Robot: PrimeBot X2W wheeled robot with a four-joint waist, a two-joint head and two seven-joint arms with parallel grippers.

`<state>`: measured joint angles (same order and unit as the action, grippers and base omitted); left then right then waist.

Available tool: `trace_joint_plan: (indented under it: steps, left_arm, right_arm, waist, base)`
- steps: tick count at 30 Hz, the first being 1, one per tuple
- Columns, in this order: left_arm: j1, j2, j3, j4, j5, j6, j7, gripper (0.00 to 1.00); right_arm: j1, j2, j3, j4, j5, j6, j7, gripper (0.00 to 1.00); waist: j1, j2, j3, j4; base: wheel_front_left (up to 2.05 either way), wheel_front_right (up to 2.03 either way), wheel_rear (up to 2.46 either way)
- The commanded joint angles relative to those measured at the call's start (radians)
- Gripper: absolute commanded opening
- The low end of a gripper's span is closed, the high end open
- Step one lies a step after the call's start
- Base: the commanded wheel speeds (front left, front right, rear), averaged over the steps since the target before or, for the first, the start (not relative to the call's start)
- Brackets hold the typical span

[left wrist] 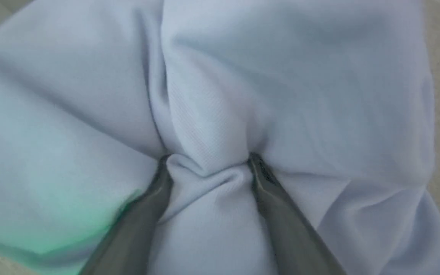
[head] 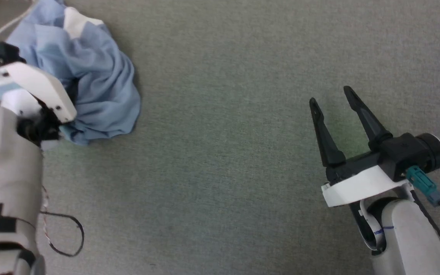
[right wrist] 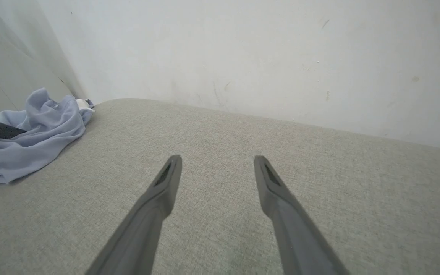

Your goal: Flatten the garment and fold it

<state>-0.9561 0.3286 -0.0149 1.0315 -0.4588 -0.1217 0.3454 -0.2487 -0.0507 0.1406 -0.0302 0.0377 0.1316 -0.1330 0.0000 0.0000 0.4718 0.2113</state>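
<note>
Two left jaws — spread — press into the garment (left wrist: 220, 95).

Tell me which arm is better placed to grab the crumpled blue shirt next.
Left. The left tool is pressed into the light blue shirt, open, with a fold bunched between its jaws. The right tool hangs open over the grey fabric surface, well away from it.

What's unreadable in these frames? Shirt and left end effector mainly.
- Left wrist view: left end effector stands open, fingertips sunk in folds of the shirt; too close and blurred to tell which part.
- Head view: its fingers hidden under its own white wrist cover; shirt cut off by the top edge; buttons, logo lost in the crumples.
- Right wrist view: shirt cut off by the left edge.
</note>
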Motion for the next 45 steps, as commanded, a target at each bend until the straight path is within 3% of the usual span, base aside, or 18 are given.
trace_joint_plan:
  steps: [1, 4, 5, 6, 7, 12, 16, 21, 27, 32, 38, 45]
  left_arm:
    - [-0.019, 0.004, -0.019, 0.057, -0.024, -0.006, 0.057, 1.00]
    - [-0.033, 0.008, -0.040, 0.112, -0.057, -0.009, 0.144, 0.96]
    - [-0.031, 0.008, -0.051, 0.115, -0.058, -0.009, 0.162, 0.62]
    - [-0.029, 0.006, -0.059, 0.114, -0.064, -0.009, 0.177, 0.06]
    - [-0.028, 0.004, -0.066, 0.112, -0.072, -0.009, 0.191, 0.00]
    - [-0.026, 0.024, -0.104, 0.086, -0.074, -0.009, 0.186, 0.00]
    - [-0.044, 0.053, -0.123, 0.063, -0.043, 0.002, 0.092, 0.00]
    - [-0.067, 0.081, -0.142, 0.017, 0.011, 0.051, -0.109, 0.00]
    - [-0.088, 0.091, -0.138, -0.042, 0.041, 0.064, -0.410, 0.00]
    - [-0.093, 0.092, -0.139, -0.072, 0.058, 0.074, -0.556, 0.00]
    - [-0.065, 0.081, -0.151, -0.205, 0.102, 0.083, -0.606, 0.00]
    - [0.055, 0.004, -0.163, -0.421, 0.137, 0.089, -0.607, 0.00]
  right_arm:
    - [-0.024, 0.000, 0.005, 0.001, 0.000, -0.001, -0.005, 1.00]
    - [-0.033, 0.001, 0.005, 0.004, 0.005, -0.001, -0.007, 1.00]
    - [-0.032, 0.001, 0.002, 0.004, 0.007, -0.001, -0.007, 1.00]
    - [-0.031, 0.001, 0.000, 0.005, 0.008, -0.001, -0.007, 1.00]
    - [-0.031, 0.001, 0.000, 0.006, 0.010, -0.001, -0.007, 1.00]
    - [-0.028, 0.001, 0.016, 0.029, 0.021, -0.001, -0.011, 1.00]
    - [-0.021, 0.001, 0.017, 0.052, 0.032, -0.001, -0.018, 1.00]
    - [0.000, 0.001, -0.013, 0.083, 0.057, -0.001, -0.037, 1.00]
    - [0.021, 0.001, -0.027, 0.115, 0.091, -0.001, -0.066, 1.00]
    - [0.036, 0.001, -0.039, 0.135, 0.106, -0.001, -0.080, 1.00]
    - [0.061, 0.001, -0.069, 0.153, 0.116, -0.001, -0.096, 1.00]
    - [0.108, 0.001, -0.111, 0.159, 0.111, -0.001, -0.096, 1.00]
  waist:
    - [0.0000, 0.0000, 0.045, -0.029]
    - [0.0000, 0.0000, 0.057, -0.026]
    - [0.0000, 0.0000, 0.057, -0.026]
    - [0.0000, 0.0000, 0.054, -0.024]
    - [0.0000, 0.0000, 0.052, -0.023]
    - [0.0000, 0.0000, 0.020, -0.012]
    - [0.0000, 0.0000, -0.027, -0.002]
    - [0.0000, 0.0000, -0.106, 0.010]
    - [0.0000, 0.0000, -0.200, 0.014]
    - [0.0000, 0.0000, -0.261, 0.005]
    - [0.0000, 0.0000, -0.331, -0.036]
    - [0.0000, 0.0000, -0.392, -0.116]
  base:
    - [0.00, 0.00, 0.00]
    - [0.00, 0.00, 0.00]
    - [0.00, 0.00, 0.00]
    - [0.00, 0.00, 0.00]
    - [0.00, 0.00, 0.00]
    - [0.00, 0.00, 0.00]
    - [0.00, 0.00, 0.00]
    - [0.00, 0.00, 0.00]
    - [0.00, 0.00, 0.00]
    - [0.00, 0.00, 0.00]
    - [0.00, 0.00, 0.00]
    - [0.00, 0.00, 0.00]
